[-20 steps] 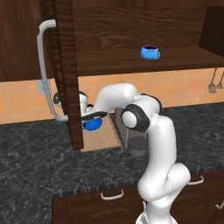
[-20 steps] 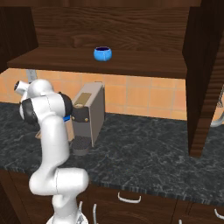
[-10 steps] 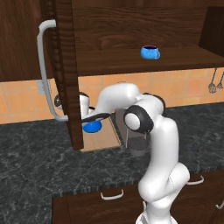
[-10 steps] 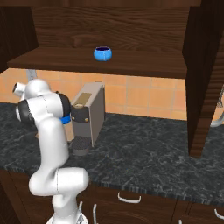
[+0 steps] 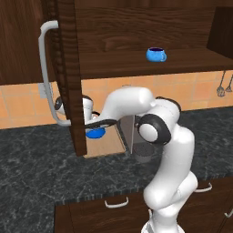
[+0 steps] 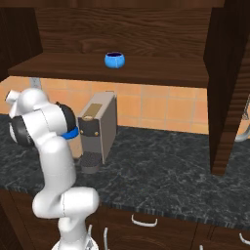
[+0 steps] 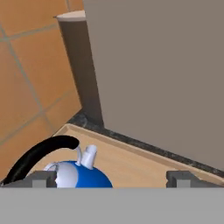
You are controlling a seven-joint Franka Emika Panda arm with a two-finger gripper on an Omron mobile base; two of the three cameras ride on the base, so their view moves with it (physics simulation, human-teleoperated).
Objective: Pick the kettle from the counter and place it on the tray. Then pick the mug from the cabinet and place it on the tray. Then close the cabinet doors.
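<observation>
Between your end effector's (image 7: 109, 180) wide-spread fingertips (image 7: 40, 178) sits the blue kettle (image 7: 81, 176), resting on the wooden tray (image 7: 131, 164); nothing is gripped. Above it, the blue mug (image 5: 156, 54) stands on the cabinet shelf (image 5: 136, 63).

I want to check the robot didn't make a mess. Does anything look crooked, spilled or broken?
Nothing stands out. The kettle sits upright on the tray, with the gripper open around it. The mug stands upright on the cabinet shelf. The cabinet door is open, with nothing spilled on the counter.
</observation>
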